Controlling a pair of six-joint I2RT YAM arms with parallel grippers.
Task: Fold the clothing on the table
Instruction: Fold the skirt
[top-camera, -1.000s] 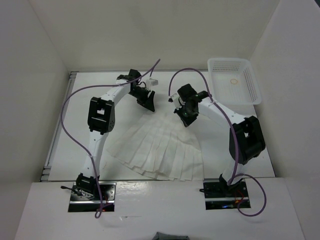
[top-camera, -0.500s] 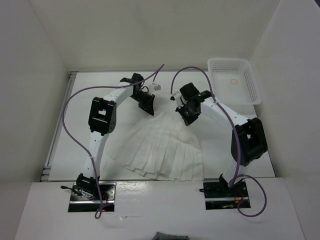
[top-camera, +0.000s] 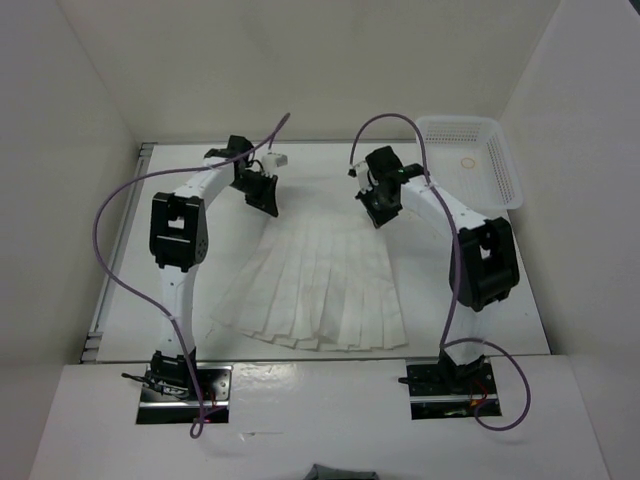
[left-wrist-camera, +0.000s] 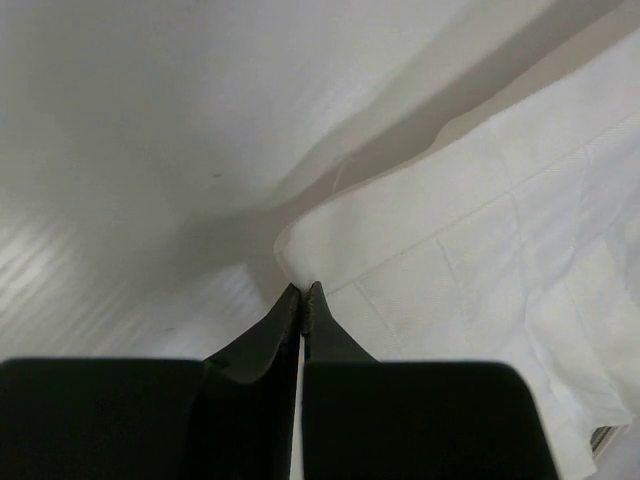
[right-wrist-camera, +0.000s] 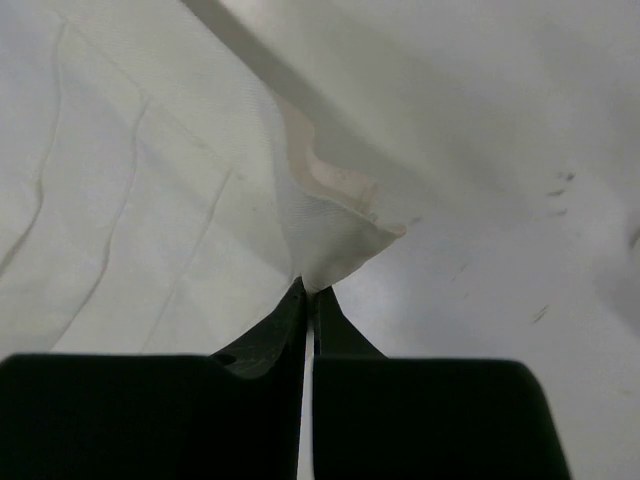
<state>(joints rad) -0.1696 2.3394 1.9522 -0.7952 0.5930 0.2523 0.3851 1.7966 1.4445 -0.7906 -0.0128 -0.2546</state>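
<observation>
Both your black left gripper (left-wrist-camera: 303, 290) and black right gripper (right-wrist-camera: 308, 290) clench far corners of the white pleated fabric garment (top-camera: 320, 285) on the matte white table (top-camera: 515, 320); uneven lifting could slip those thin pinches.

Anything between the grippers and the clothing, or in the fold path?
Nothing visible. The left gripper and right gripper each pinch a far corner of the clothing. The basket sits far right on the table, apart from it.

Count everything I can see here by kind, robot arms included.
Robot arms: 2 (left arm, right arm)
Pleated white garment: 1
White lattice basket: 1
Total: 4
</observation>
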